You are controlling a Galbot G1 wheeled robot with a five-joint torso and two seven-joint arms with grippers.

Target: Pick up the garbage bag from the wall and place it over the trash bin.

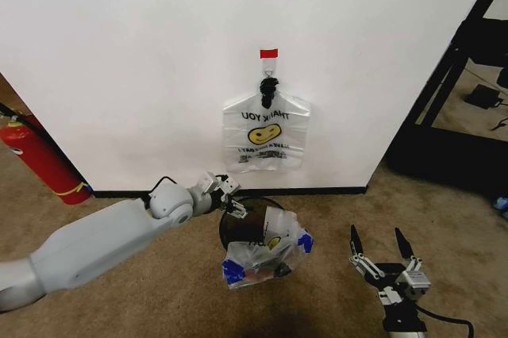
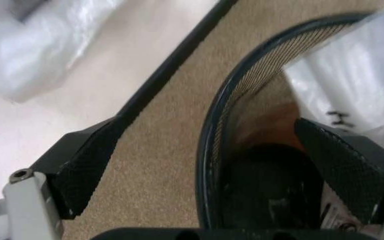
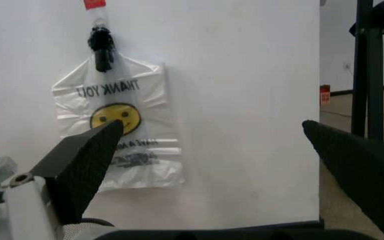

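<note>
Against the white wall (image 1: 143,52), the black mesh trash bin (image 1: 238,225) carries the blue-patched garbage bag (image 1: 266,257) draped over its near rim, just right of the released left gripper (image 1: 226,195) (right gripper (image 1: 381,244) spread, farther off).

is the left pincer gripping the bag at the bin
No: the left pincer is open beside the trash bin rim, with the blue-patched garbage bag draped over the bin, apart from it.
</note>
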